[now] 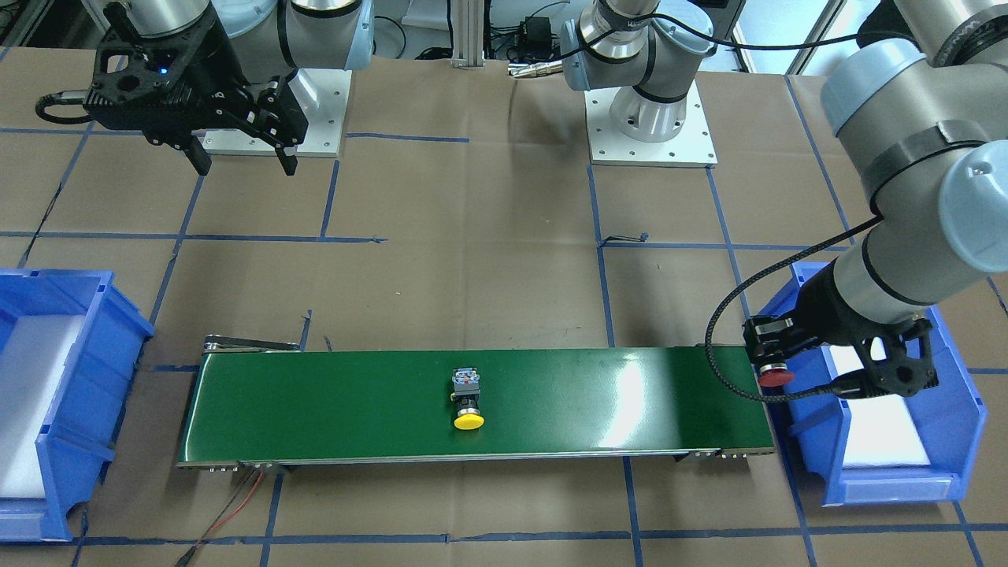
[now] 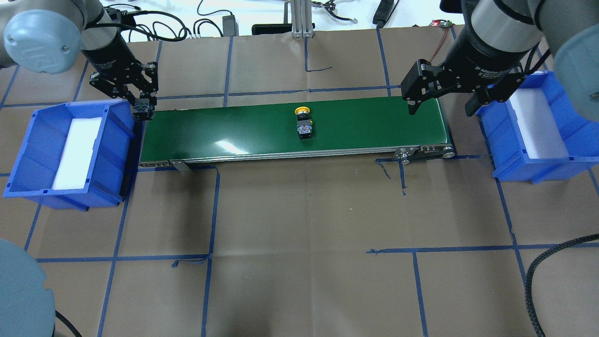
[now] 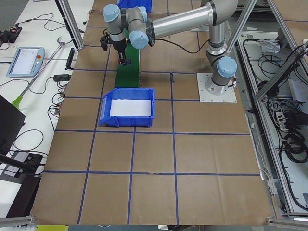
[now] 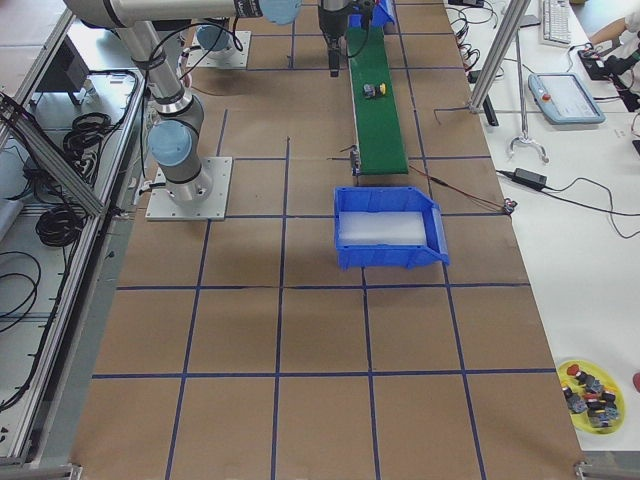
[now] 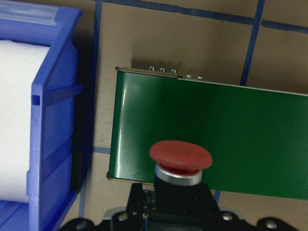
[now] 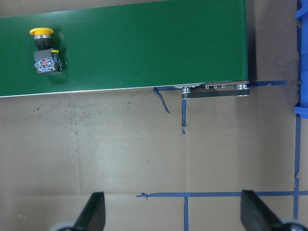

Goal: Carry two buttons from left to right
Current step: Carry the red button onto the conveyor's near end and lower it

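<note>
While above the belt (image 1: 591,394), red button (image 5: 180,156) in left pincer (image 2: 142,111).

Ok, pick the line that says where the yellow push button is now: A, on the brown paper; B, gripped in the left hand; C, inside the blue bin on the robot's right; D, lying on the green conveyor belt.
D: the yellow push button lies on its side about midway along the green conveyor belt, while the left hand grips the red push button.
</note>
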{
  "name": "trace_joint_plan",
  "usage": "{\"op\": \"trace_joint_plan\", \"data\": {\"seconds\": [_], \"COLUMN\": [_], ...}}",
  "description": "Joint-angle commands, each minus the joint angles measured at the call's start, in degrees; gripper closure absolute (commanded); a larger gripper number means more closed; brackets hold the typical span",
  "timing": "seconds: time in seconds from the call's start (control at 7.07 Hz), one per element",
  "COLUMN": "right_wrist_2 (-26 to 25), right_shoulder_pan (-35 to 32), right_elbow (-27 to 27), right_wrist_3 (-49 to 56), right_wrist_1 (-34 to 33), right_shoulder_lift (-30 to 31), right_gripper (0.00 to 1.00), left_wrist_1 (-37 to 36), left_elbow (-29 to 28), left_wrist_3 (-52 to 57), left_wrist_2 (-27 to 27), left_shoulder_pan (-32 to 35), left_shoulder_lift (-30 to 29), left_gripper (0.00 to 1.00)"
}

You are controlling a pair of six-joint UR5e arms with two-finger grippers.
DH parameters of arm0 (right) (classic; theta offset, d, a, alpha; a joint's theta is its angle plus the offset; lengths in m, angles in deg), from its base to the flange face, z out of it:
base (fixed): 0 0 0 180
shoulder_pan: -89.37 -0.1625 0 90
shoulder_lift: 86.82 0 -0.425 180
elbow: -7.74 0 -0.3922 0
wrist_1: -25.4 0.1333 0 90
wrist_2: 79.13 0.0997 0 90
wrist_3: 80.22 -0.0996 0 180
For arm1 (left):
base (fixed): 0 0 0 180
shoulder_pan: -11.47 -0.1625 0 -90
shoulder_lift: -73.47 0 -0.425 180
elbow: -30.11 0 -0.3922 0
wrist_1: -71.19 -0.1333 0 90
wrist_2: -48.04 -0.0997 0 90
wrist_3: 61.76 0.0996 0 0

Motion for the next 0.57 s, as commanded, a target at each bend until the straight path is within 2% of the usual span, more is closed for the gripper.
{"op": "trace_joint_plan", "data": {"seconds": [0.0,0.14,0.42], "right_wrist_2": [-0.1,0.0,0.0], "right_shoulder_pan": [0.0,0.0,0.0], "right_elbow": [0.1,0.2,0.1], "right_wrist_3": [0.2,0.1,0.0], "right_wrist_1": [-0.3,-0.5,-0.4], "right_shoulder_lift": [-0.2,-0.1,-0.1], "right_gripper": [0.00,0.00,0.00], "left_wrist_1": [-11.6,-15.4,-16.1], "left_elbow": [7.4,9.4,10.4], "left_wrist_3": [-0.6,-1.3,-1.5], "left_wrist_2": [0.1,0.0,0.0], "left_shoulder_pan": [0.1,0.1,0.1], "left_shoulder_lift": [-0.6,-1.5,-2.4], "left_gripper": [1.00,1.00,1.00]}}
